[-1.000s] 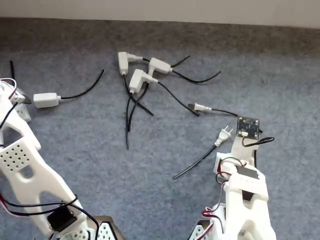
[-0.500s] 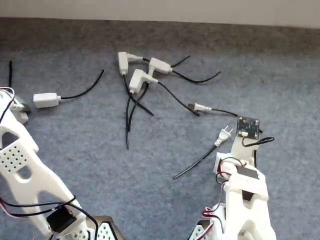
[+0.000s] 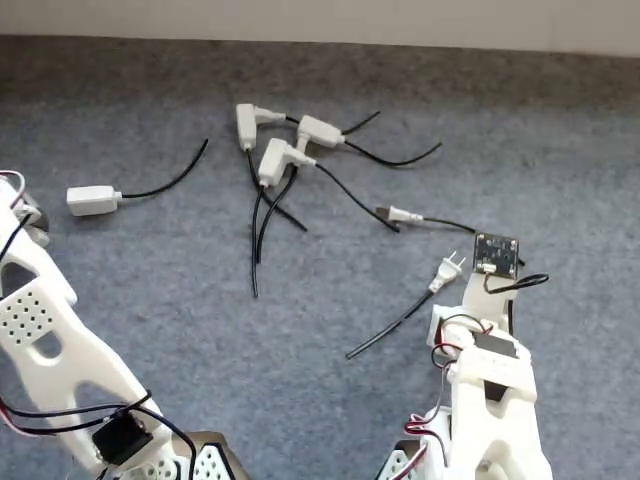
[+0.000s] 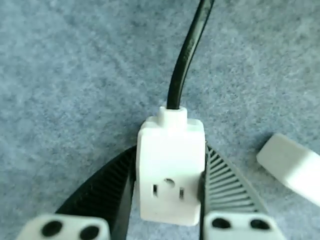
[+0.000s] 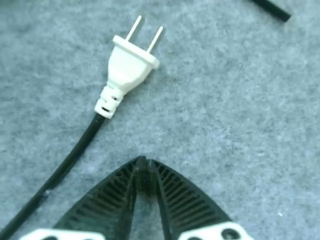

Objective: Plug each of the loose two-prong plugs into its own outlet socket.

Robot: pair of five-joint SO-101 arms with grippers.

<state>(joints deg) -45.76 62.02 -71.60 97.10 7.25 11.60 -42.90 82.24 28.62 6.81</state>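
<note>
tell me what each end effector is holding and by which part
Left end effector clamps a white outlet socket by its side faces. Right end effector holds nothing.

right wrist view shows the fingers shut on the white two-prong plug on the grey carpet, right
Not quite. In the right wrist view the right gripper has its fingers shut, but on nothing. The white two-prong plug lies free on the grey carpet beyond the fingertips, not touched by them.

We found the left gripper (image 4: 170, 151) closed on a white outlet socket (image 4: 170, 176), its ribbed black fingers (image 4: 226, 184) pressing both sides and the slotted face turned to the camera. The socket's black cord (image 4: 187, 55) ran off over grey carpet (image 4: 75, 75). Another white block (image 4: 292, 167) lay nearby.
</note>
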